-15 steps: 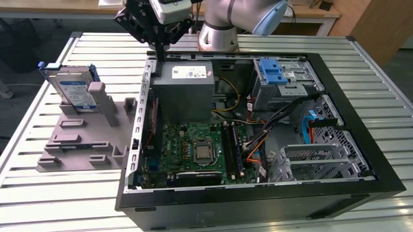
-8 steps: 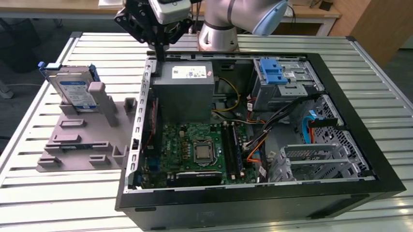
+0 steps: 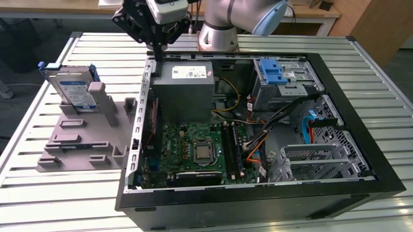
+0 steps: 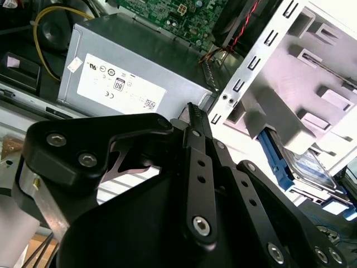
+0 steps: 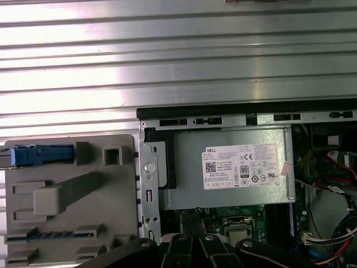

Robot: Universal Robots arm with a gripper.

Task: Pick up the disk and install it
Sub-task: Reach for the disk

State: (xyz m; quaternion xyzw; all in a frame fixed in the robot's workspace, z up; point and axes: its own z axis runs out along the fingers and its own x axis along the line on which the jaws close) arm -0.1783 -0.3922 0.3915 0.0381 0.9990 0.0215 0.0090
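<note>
Both steps remain: the disk (image 3: pixel 72 89) stands upright in its grey holder (image 3: pixel 81 137), upper left of the exterior view, outside the computer case (image 3: pixel 258 208). The end effector (image 3: pixel 157 48) hangs over the case's upper-left corner, pinched narrow and empty.

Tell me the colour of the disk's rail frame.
Blue; the disk shows best in the exterior view.

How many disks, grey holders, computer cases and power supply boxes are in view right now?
disk: 1
grey holder: 1
open computer case: 1
power supply box: 1
Total: 4
</note>
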